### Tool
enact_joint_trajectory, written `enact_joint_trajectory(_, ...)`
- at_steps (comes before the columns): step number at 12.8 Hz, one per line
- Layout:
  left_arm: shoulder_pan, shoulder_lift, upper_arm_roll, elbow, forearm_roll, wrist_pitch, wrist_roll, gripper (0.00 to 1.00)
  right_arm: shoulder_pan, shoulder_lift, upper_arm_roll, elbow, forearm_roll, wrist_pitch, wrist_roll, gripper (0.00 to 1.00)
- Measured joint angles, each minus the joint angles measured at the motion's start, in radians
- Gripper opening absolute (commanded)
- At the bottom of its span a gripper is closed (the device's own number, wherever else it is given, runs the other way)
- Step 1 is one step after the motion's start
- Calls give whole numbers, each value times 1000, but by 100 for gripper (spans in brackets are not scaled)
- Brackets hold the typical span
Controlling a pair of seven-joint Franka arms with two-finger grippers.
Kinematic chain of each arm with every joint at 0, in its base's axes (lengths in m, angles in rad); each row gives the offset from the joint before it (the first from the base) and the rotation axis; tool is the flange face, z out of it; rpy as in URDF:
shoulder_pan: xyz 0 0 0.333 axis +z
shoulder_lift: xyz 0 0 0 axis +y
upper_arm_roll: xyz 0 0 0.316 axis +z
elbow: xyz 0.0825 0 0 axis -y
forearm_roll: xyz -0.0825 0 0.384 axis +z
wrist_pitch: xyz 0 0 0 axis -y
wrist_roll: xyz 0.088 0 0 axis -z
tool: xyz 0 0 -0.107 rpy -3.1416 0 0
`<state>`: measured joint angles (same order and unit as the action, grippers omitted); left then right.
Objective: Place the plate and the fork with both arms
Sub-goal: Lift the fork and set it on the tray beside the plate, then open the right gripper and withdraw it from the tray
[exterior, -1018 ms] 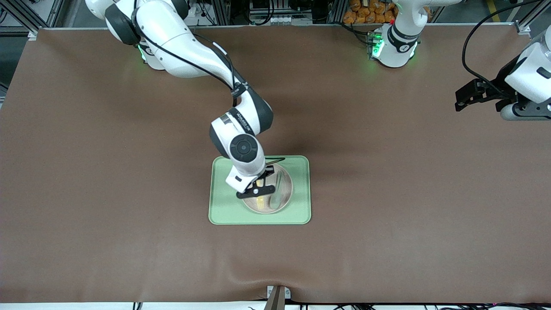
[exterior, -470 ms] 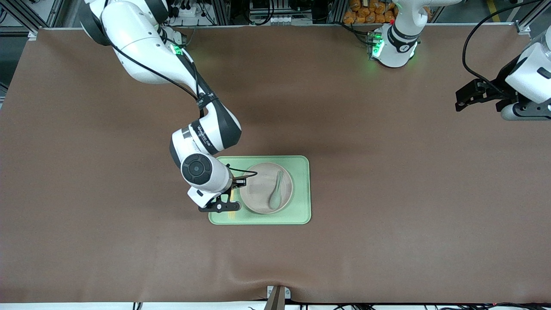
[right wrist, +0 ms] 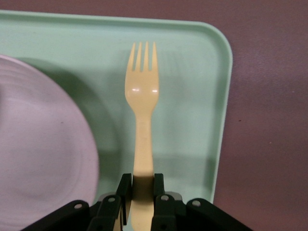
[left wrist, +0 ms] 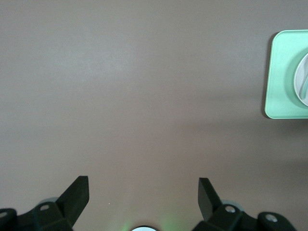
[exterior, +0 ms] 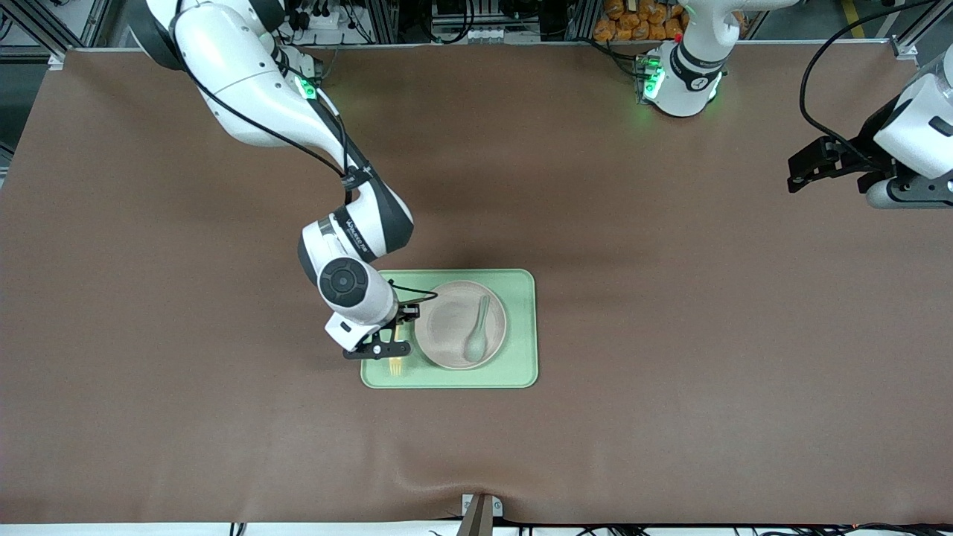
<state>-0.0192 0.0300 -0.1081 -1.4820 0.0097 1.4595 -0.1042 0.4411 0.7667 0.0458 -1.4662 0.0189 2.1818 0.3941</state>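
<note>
1. Right wrist view: right gripper (right wrist: pixel 142 191) has its jaws clamped on the pale-yellow plastic fork (right wrist: pixel 142 120), over the rectangular light-green tray (exterior: pixel 521 327), beside the round off-white plate (exterior: pixel 450 327).
2. Left gripper (left wrist: pixel 143 196) waits, jaws wide apart, over bare brown tabletop (exterior: pixel 707 298).

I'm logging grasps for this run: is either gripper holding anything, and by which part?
The right gripper holds the fork by its handle end, tines out, over the tray. The left gripper waits open, holding nothing.

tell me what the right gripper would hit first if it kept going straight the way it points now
Probably the green tray. The right gripper, shut on the yellow fork, points down at the tray's bare strip beside the plate; the fork's tines would likely touch first.
</note>
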Motion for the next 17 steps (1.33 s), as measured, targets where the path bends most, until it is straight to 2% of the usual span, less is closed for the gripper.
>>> enact_joint_trajectory(7, 0, 0, 0, 0, 0, 0, 0, 100, -9, -29, 5, -94, 0, 61, -7, 6)
enact_joint_trajectory(10, 0, 0, 0, 0, 0, 0, 0, 100, -8, -29, 13, -129, 0, 105, -6, 15)
enact_joint_trajectory(11, 0, 0, 0, 0, 0, 0, 0, 100, -5, -29, 15, -135, 0, 109, -6, 31)
enact_joint_trajectory(12, 0, 0, 0, 0, 0, 0, 0, 100, -2, -29, 17, -138, 0, 112, -6, 62)
enact_joint_trajectory(14, 0, 0, 0, 0, 0, 0, 0, 100, 1, -29, 19, -139, 0, 114, -6, 100)
enact_joint_trajectory(17, 0, 0, 0, 0, 0, 0, 0, 100, -4, -31, 18, -131, 0, 122, -8, 100)
